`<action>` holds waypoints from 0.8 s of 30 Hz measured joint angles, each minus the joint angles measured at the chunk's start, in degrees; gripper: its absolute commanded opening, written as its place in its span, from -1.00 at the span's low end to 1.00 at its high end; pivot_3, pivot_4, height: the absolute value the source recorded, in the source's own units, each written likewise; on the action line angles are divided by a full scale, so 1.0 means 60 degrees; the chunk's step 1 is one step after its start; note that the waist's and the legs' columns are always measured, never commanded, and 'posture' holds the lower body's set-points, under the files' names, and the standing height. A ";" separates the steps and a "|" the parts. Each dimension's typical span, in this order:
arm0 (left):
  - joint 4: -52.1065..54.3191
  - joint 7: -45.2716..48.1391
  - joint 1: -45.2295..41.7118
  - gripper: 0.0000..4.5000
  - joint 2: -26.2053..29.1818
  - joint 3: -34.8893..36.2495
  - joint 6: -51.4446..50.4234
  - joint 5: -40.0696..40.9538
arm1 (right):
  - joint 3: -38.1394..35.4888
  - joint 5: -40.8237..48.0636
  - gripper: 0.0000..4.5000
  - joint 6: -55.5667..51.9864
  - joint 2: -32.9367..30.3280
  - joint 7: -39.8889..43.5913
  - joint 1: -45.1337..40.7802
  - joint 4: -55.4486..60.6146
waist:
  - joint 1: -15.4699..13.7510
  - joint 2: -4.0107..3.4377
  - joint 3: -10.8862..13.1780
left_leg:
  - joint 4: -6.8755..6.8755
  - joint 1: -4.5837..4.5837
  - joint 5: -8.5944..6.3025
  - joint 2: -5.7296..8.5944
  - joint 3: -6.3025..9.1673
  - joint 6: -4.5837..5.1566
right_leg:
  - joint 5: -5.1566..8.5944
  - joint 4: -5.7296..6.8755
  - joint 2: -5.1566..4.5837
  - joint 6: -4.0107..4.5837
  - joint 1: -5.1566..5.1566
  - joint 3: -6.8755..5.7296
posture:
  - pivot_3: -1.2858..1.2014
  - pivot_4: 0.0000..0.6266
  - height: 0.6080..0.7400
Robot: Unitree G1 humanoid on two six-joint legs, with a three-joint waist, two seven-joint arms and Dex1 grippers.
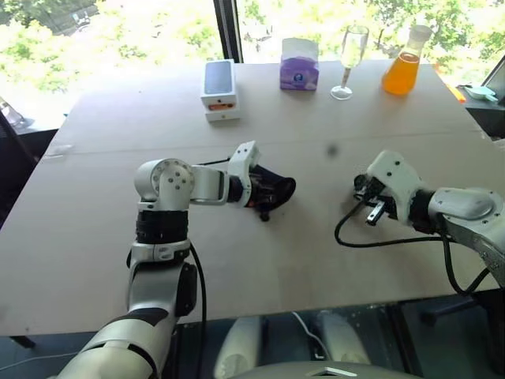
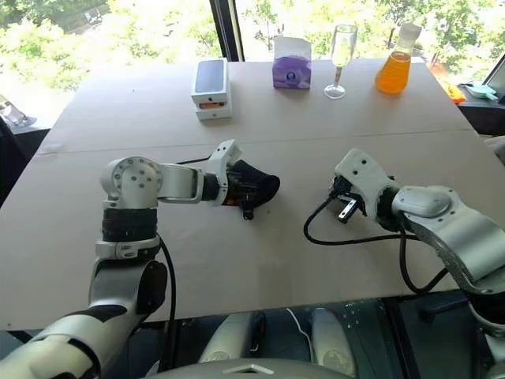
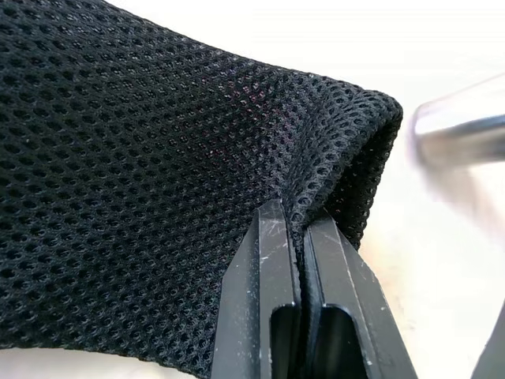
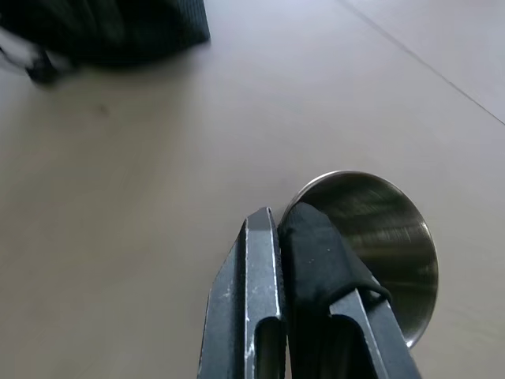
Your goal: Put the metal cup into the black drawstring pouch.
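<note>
My left gripper (image 1: 264,191) is shut on the edge of the black drawstring pouch (image 1: 278,188) and holds it just above the middle of the table. In the left wrist view both fingers (image 3: 268,237) pinch the mesh fabric (image 3: 158,158) at its mouth. To the right, my right gripper (image 2: 345,207) is shut on the rim of the metal cup (image 4: 387,237), with one finger inside its mouth and one outside. The cup's mouth faces the right wrist camera. The cup also shows as a blurred silver shape (image 3: 461,126) beyond the pouch. A stretch of table separates pouch and cup.
Along the far side of the table (image 1: 237,260) stand a white phone box (image 1: 219,91), a purple tissue box (image 1: 300,67), a stemmed wine glass (image 1: 351,59) and a carafe of orange liquid (image 1: 404,67). A black cable (image 1: 371,241) loops under my right wrist.
</note>
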State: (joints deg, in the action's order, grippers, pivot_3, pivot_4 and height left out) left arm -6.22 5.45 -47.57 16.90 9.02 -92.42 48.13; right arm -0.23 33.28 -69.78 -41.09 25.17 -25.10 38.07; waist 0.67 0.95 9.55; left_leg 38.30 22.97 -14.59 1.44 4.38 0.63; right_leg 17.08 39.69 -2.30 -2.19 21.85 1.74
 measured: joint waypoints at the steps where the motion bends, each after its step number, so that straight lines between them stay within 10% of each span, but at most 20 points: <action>1: -0.0054 -0.0086 -0.0052 -1.00 -0.0057 0.0009 0.0000 0.0087 | -0.0491 0.0270 -0.97 -0.0238 0.0633 -0.0253 -0.0005 0.0118 | 0.0001 0.0000 0.0000 | 0.0000 0.0000 0.0000 -0.0002 0.0001 0.0000 | 0.0000 0.0001 0.0002 0.0000 0.0000 -0.0001 | 0.03 -0.52 1.00; 14: -0.1176 -0.0305 -0.1020 -1.00 -0.0226 0.0446 0.0000 0.0354 | -0.1444 0.1184 -0.97 0.0374 0.5543 -0.2522 0.0433 0.0214 | 0.0022 -0.0007 0.0003 | -0.0016 0.0003 0.0003 0.0013 -0.0020 -0.0005 | 0.0000 0.0015 0.0004 0.0000 0.0041 -0.0009 | 0.03 -0.52 1.00; 24: -0.1441 -0.0763 -0.1053 -1.00 -0.0226 0.0659 0.0001 0.0831 | -0.0100 0.0028 -0.97 0.2479 0.5199 -0.2303 0.1518 -0.0485 | 0.0048 -0.0007 0.0003 | -0.0034 0.0007 0.0006 0.0007 -0.0034 -0.0010 | 0.0000 0.0018 0.0011 0.0000 0.0064 0.0007 | 0.03 -0.52 1.00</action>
State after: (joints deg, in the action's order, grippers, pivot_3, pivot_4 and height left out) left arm -14.87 0.87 -53.89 15.54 12.97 -92.41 53.11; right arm -0.83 33.44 -54.91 -9.90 11.36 -15.99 35.16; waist 0.96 0.91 9.56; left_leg 38.10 23.01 -14.56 1.49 4.18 0.57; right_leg 17.08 39.80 -2.24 -2.19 22.23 1.78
